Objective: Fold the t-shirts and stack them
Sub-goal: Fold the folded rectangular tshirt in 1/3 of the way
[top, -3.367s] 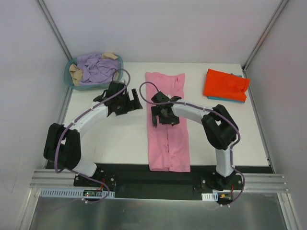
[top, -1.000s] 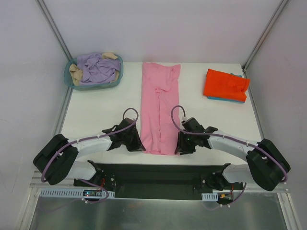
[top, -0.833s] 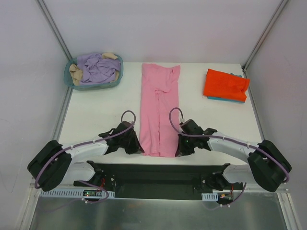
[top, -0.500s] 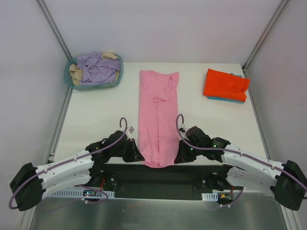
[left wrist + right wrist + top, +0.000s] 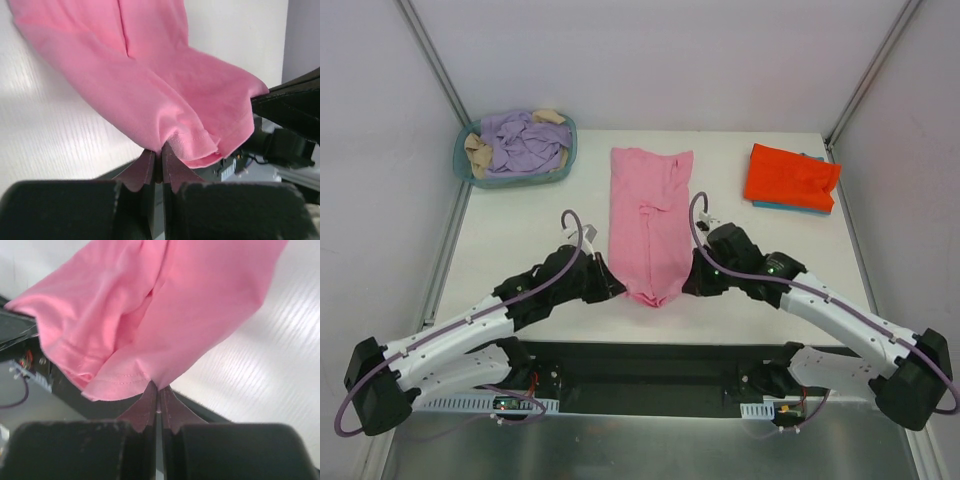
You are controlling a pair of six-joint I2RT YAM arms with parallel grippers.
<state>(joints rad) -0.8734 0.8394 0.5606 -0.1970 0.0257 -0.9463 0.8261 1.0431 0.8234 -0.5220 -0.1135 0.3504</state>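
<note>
A pink t-shirt (image 5: 650, 220), folded into a long strip, lies down the middle of the table, its near hem lifted and sagging between both grippers. My left gripper (image 5: 613, 290) is shut on the hem's left corner; in the left wrist view the pink t-shirt (image 5: 150, 90) bunches at the left gripper (image 5: 161, 152). My right gripper (image 5: 688, 285) is shut on the right corner, where the pink t-shirt (image 5: 165, 305) meets the right gripper (image 5: 158, 387). A folded orange-red t-shirt (image 5: 790, 176) rests on a teal-blue t-shirt (image 5: 800, 208) at the back right.
A round teal basket (image 5: 466, 168) with lilac and beige clothes stands at the back left corner. The table's black front rail (image 5: 640, 360) runs just below the lifted hem. Grey walls close in both sides.
The right gripper shut on the hem's right corner. Both grippers then lifted the near hem off the table and moved it away from the front edge, shortening the pink strip.
</note>
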